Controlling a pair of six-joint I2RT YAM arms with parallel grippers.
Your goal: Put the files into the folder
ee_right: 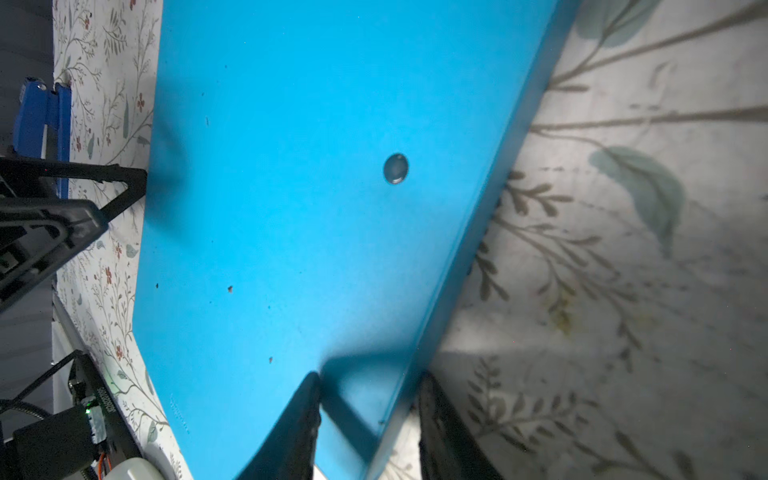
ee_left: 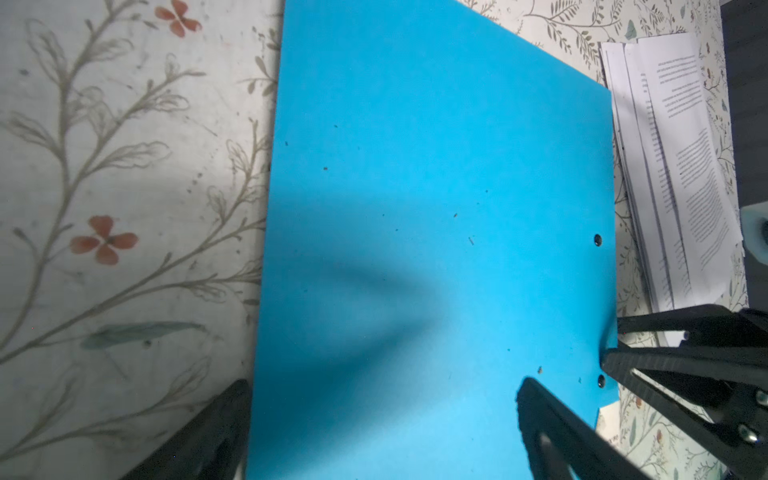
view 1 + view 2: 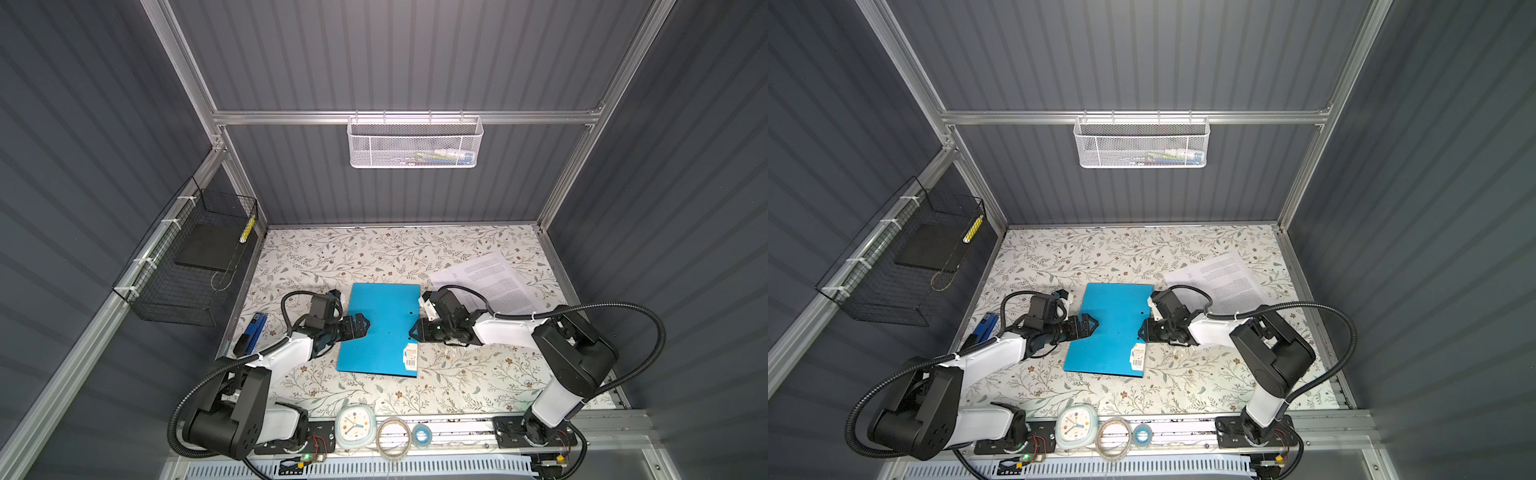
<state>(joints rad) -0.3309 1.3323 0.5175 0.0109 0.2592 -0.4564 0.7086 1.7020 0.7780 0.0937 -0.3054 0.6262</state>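
The floral surface (image 3: 374, 257) carries the closed blue folder (image 3: 380, 332), flat at its centre, with the files (image 3: 494, 282) lying near the folder's far right corner. The left gripper (image 3: 366, 326) has its fingers fully released across the folder's left edge. The right gripper (image 3: 412, 331) has its fingers astride the right edge; whether they clamp it cannot be told.

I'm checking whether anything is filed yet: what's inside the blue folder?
Nothing inside can be seen: the folder lies closed, so only its blue cover shows and it hides any contents. The files lie outside, on the table beside it.
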